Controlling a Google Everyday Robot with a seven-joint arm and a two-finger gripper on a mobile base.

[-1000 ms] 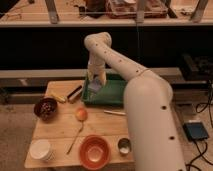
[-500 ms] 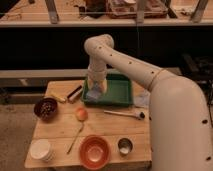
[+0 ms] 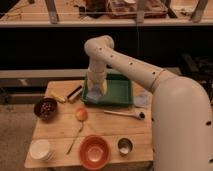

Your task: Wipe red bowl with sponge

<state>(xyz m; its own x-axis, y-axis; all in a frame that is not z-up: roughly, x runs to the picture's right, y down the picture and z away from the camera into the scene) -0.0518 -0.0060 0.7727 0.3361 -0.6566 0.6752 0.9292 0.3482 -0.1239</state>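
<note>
The red bowl [image 3: 94, 151] stands at the front edge of the wooden table [image 3: 107, 127], wide and orange-red with a paler inside. The sponge [image 3: 96, 93], grey-blue, is over the left end of the green tray [image 3: 120, 94] at the back of the table. My gripper [image 3: 97, 86] points down right over the sponge and holds it in the air, far behind the red bowl. The gripper hides part of the sponge.
A dark maroon bowl of brown bits [image 3: 45, 107] stands at the left and a white bowl [image 3: 40, 149] at the front left. An orange fruit [image 3: 81, 114], a spoon [image 3: 75, 138], a metal cup [image 3: 124, 146], a long utensil [image 3: 125, 114], a dark bar [image 3: 75, 92] and a grey cloth [image 3: 141, 99] lie around.
The arm's big forward link has swung to the right. The gripper has stayed over the left end of the green tray at the sponge, a little higher.
</note>
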